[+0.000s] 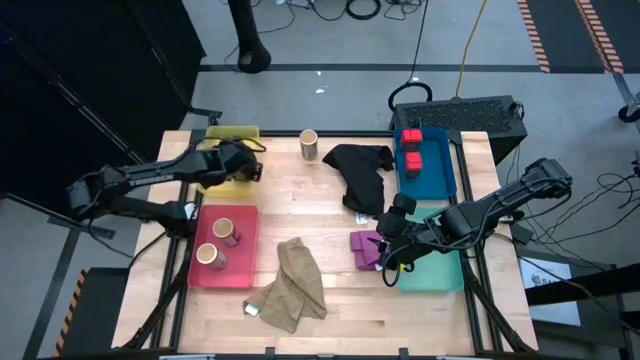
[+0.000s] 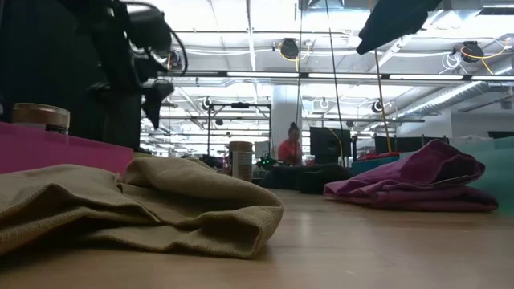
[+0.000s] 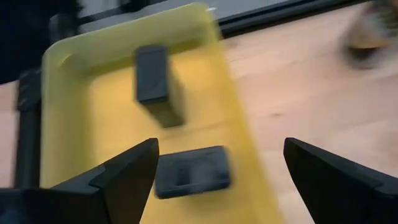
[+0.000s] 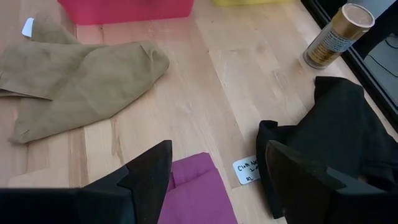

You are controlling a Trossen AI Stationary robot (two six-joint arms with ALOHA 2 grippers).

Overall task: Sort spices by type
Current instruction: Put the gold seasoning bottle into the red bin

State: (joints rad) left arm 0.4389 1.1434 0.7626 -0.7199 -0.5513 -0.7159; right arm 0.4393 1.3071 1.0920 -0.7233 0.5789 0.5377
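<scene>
**Left gripper empty over yellow tray**

Your left gripper [image 3: 217, 165] hung wide open, holding nothing, above two dark grey rectangular blocks [image 3: 153, 73] in the yellow plastic tray [image 3: 68, 112]. Your right gripper [image 4: 214, 168], likewise open and empty, hovered over the purple cloth [image 4: 193, 193].

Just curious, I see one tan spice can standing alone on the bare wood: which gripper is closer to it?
The left. The left gripper hovers over the yellow tray, just beside the tan can. The right gripper is farther away, by the purple cloth.
</scene>
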